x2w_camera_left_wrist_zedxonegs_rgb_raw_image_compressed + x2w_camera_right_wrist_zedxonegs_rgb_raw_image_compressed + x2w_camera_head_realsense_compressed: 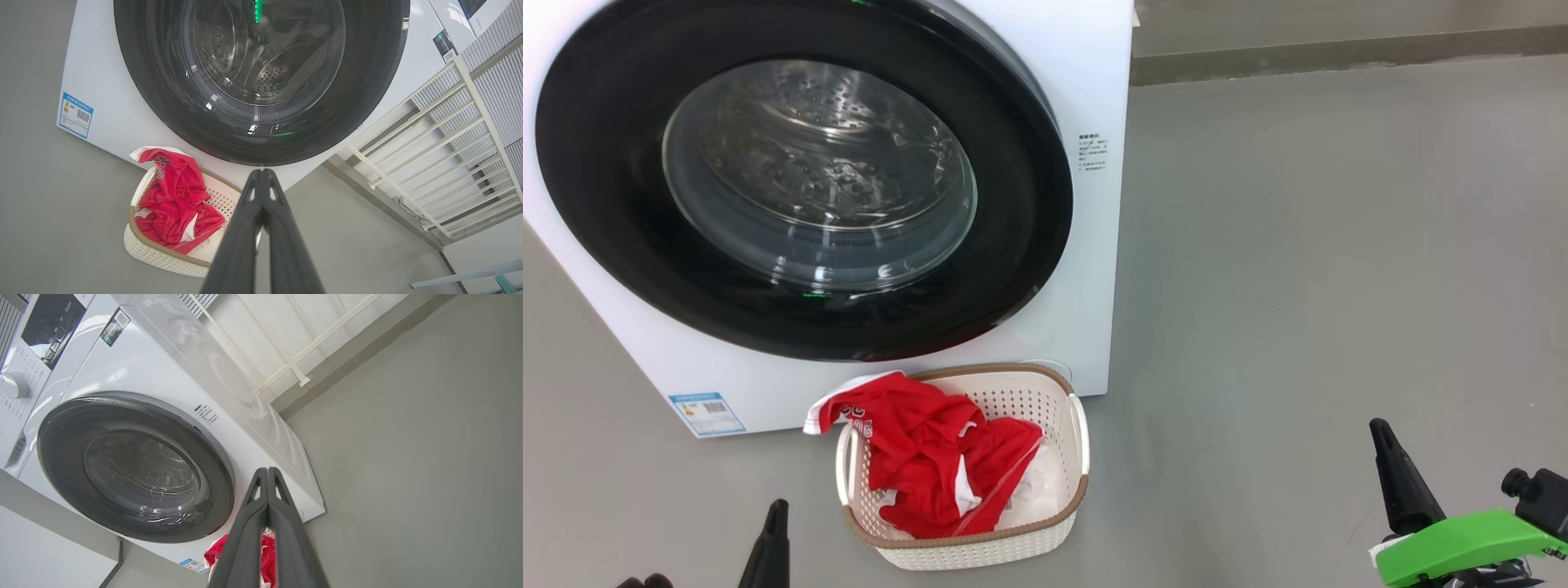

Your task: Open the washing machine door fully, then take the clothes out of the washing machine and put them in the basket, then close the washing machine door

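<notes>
Seeing washing machine door (805, 180) apparently closed, we fear unlatched swing-back; clothes (923, 457) overhanging basket (1083, 488) rim, lower centre, may slip. Fingers pinched together, empty: left gripper (261, 171), right gripper (267, 470).

Bare grey floor (1298, 286) carries two things: a white washing machine (1090, 310) standing at ten o'clock in the head view, and a cream basket (980, 559) at six o'clock, just before the machine's front.

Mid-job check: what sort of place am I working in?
Probably a laundry area: a white front-loading washing machine on a grey floor, a basket of red clothes before it, and a white railing beside it.
</notes>
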Robot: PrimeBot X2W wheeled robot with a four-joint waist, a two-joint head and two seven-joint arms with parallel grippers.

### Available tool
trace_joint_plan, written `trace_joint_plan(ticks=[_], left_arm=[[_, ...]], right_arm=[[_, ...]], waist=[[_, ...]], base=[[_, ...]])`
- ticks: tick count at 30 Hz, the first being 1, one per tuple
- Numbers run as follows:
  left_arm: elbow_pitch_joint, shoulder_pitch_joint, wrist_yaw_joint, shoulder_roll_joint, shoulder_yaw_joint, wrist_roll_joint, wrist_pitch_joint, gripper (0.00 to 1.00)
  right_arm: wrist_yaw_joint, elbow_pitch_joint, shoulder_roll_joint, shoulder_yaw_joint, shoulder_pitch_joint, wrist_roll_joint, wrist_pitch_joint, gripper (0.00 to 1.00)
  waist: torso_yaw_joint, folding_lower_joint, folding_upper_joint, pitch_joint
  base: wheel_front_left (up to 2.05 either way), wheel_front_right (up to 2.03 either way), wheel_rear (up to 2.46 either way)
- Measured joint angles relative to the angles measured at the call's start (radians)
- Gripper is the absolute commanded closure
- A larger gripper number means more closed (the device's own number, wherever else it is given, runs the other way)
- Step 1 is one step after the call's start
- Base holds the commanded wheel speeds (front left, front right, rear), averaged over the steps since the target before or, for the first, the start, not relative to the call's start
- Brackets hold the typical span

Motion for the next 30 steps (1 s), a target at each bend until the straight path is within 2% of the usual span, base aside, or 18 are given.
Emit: trace_joint_plan(ticks=[30], left_arm=[[0.009, -0.043, 0.0, 0.001, 0.002, -0.353, 0.086, 1.0]], right_arm=[[0.0, 0.004, 0.012, -0.036, -0.025, 0.309, 0.086, 1.0]], waist=[[0.015, -0.0001, 0.0, 0.022]], base=[[0.0, 0.0, 0.0]])
